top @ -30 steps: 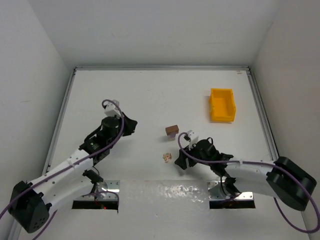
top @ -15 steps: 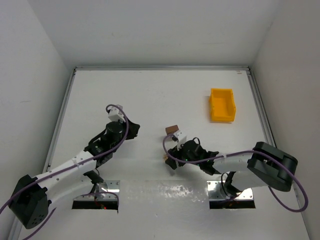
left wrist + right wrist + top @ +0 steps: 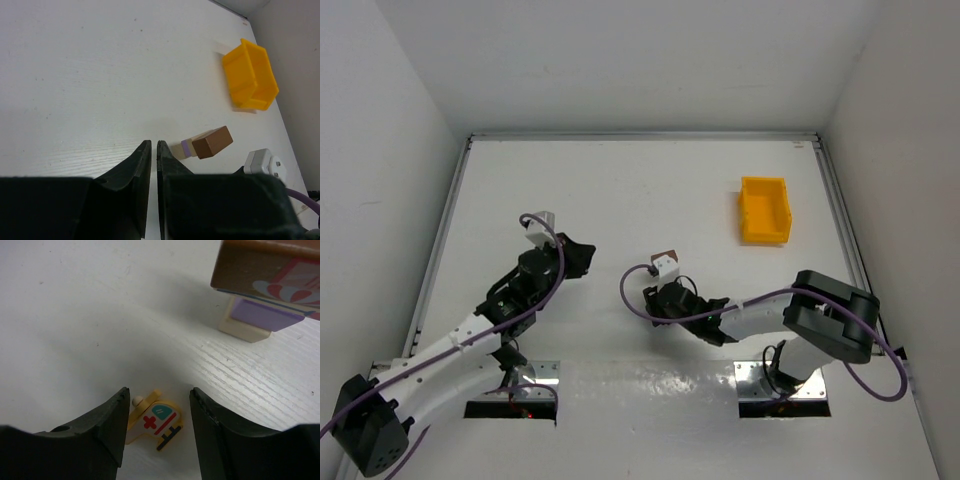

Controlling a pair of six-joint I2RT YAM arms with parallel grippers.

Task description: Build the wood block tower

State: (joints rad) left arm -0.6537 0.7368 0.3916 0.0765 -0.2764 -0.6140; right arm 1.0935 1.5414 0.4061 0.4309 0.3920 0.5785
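Right end effector [image 3: 159, 399], fingers apart, straddles a small painted block [image 3: 152, 422] on the counter [image 3: 75, 315]. The tower [image 3: 267, 287] stands ahead, to its right. Pick-up step, I judge; next it should close, then lift.

No letters, numbers or brand names can be read in any view. The only sign is a red cross on the small pale block [image 3: 152, 422], seen from the right wrist. It stands beside a rounded blue-green patch, a red stripe and some black lines (one painted drawing together, of what I cannot tell). The dark brown block [image 3: 255, 270] has on its side face a picture in red, pink and pale blue, cut by the frame edge, without words.
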